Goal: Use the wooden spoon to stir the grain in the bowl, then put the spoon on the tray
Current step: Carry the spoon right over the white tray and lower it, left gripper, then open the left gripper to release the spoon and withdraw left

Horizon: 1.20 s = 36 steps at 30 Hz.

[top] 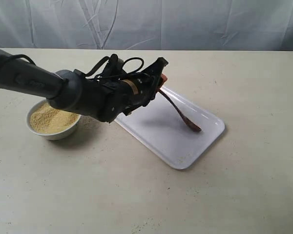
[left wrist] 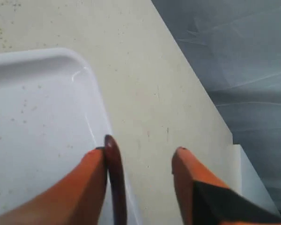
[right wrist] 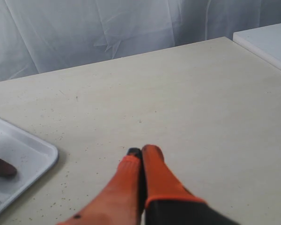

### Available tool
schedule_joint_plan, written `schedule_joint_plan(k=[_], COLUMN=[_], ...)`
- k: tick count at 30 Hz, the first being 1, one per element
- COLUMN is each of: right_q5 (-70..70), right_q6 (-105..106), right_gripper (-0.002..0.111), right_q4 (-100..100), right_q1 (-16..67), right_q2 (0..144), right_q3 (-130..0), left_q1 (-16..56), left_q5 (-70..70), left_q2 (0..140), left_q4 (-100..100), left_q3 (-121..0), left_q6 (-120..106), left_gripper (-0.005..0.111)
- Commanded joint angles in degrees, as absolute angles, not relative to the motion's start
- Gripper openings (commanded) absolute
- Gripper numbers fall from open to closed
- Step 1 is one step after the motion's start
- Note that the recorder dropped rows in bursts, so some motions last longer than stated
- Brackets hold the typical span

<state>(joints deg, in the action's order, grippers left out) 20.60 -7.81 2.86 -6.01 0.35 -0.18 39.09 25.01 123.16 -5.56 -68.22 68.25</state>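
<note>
Bench (top: 244, 185): only the task items on it.

Tray (top: 183, 165): centre frame, running diagonally toward the lower right. A few loose specks on it.

Left tool (left wrist: 140, 152): reaches in from the left and sits over the tray's upper end. Jaws are wide apart and clamp nothing.

Right tool (right wrist: 141, 152): closed and empty, parked over bare bench off the tray's corner. I can't see it in the exterior view.

Bowl (top: 58, 134): left of frame, beside the tray and partly under the arm.

Wooden spoon (top: 178, 113): scoop is down on the tray toward its right side. The handle slants up and leans on one pad of the left tool, clear of the other.

Grain (top: 49, 119): heaped in the bowl.

My read: I can't confirm the stir from this, but the spoon is out of the bowl, so I take it as done. Placement is nearly done. What's left is getting the handle flat on the tray and pulling the arm clear.
</note>
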Motion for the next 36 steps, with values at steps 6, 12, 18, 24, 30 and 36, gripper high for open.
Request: schedule_joint_plan(k=[6, 12, 18, 24, 30, 36], right_q5=[20.1, 20.1, 20.1, 20.1, 20.1, 20.1], right_q6=[-7.7, -7.7, -7.7, -7.7, -7.7, -7.7], right_gripper=[0.0, 0.0, 0.0, 0.0, 0.0, 0.0], right_q4=[2.9, 2.9, 2.9, 2.9, 2.9, 2.9], right_q1=[-5.8, -5.8, -5.8, -5.8, -5.8, -5.8], right_q2=[0.0, 0.0, 0.0, 0.0, 0.0, 0.0], right_q3=[0.0, 0.0, 0.0, 0.0, 0.0, 0.0], left_q1=[39.5, 39.5, 39.8, 41.3, 41.2, 34.1], left_q5=[20.8, 8.6, -5.1, -19.4, -39.4, -43.4], left_q2=[122.6, 119.5, 113.5, 104.1, 96.2, 84.4], left_q4=[6.1, 13.8, 32.1, 32.6, 21.9, 19.9], left_q3=[-68.5, -68.5, -68.5, -68.3, -68.3, -58.5], left_q6=[68.5, 68.5, 68.3, 46.9, 15.5, 15.5], left_gripper=[0.062, 0.062, 0.062, 0.062, 0.037, 0.0])
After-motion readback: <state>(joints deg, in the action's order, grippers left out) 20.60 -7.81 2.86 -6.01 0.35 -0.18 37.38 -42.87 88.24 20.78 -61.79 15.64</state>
